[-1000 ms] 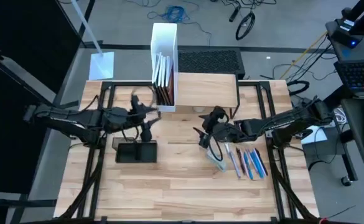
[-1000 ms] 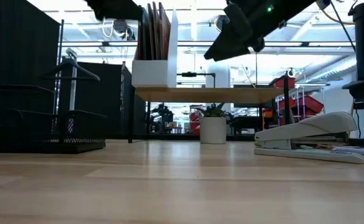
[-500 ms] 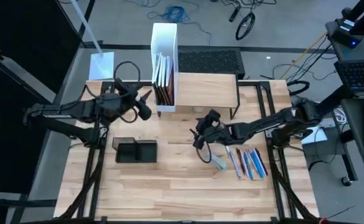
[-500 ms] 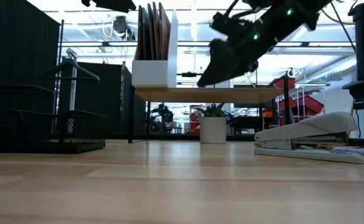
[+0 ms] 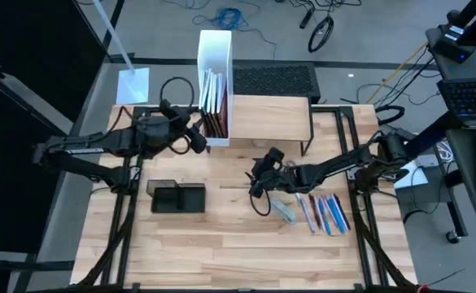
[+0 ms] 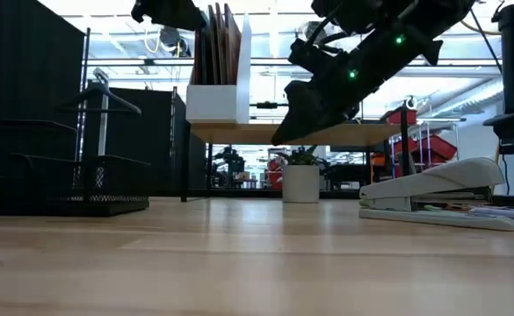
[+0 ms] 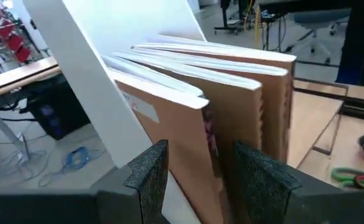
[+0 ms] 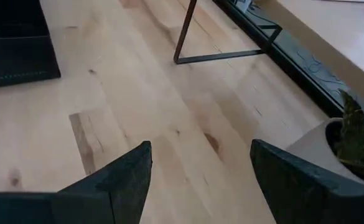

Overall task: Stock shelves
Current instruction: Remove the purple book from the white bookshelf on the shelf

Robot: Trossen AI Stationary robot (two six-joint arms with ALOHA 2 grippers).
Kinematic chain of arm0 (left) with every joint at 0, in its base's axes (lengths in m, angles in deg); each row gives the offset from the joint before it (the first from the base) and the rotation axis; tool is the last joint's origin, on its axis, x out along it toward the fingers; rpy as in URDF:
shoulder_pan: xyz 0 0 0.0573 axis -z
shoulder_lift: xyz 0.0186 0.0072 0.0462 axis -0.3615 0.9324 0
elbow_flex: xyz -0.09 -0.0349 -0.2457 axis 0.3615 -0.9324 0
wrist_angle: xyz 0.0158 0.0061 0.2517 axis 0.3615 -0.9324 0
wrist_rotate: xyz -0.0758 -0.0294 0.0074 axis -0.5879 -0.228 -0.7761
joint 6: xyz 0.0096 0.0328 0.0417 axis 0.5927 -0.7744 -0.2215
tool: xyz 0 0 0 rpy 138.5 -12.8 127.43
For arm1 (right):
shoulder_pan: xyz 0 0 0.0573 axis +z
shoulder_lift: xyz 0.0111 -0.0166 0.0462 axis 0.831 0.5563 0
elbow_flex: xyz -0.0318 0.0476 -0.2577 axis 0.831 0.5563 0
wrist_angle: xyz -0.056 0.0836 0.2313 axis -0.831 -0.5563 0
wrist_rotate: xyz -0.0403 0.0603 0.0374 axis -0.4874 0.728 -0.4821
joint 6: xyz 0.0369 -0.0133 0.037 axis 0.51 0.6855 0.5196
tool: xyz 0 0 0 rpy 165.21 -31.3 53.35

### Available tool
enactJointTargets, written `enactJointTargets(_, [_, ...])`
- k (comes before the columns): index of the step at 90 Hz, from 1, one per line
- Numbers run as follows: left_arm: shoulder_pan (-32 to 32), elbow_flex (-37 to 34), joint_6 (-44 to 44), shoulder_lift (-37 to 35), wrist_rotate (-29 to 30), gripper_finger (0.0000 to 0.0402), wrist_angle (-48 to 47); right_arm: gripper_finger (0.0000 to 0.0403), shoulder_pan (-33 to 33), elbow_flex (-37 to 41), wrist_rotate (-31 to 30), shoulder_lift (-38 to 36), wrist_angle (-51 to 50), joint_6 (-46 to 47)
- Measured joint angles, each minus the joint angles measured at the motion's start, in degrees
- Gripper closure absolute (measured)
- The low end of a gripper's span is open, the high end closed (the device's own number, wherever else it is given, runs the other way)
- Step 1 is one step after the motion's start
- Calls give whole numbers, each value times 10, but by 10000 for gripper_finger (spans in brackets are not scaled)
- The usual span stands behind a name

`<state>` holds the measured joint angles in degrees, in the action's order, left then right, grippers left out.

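Note:
The shelves [image 5: 270, 112] are a low light-wood riser on black legs at the table's far middle, seen also in the low view [image 6: 327, 132]. A white file box [image 5: 215, 57] stands on the riser's left end and holds brown notebooks [image 7: 231, 118]. My left gripper [image 5: 195, 140] is open just left of the box, level with the notebooks' near edges [image 7: 197, 162]. My right gripper [image 5: 256, 185] hangs open over bare table in front of the riser [image 8: 200, 162], left of the stapler [image 5: 285, 212], with nothing between its fingers.
A black organizer tray [image 5: 176, 196] lies left of centre. Several pens [image 5: 323, 213] lie right of the stapler. A small potted plant [image 6: 300, 180] stands under the riser, close to my right gripper [image 8: 350, 146]. The near half of the table is bare wood.
My left gripper has gone from above the black tray toward the table's far edge and up to the file box, turning to face the notebooks. My right gripper has moved toward the table's left and near edges and come down a little.

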<state>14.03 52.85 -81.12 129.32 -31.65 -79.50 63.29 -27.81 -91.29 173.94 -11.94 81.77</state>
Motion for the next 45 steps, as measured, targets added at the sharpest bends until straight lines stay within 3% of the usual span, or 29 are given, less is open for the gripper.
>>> enactJointTargets(15, [-7,0,0,0,0,259,0,149,0,0,0,0,0,2])
enactJointTargets(45, [-8,0,-9,0,0,376,10,149,0,0,0,0,3,11])
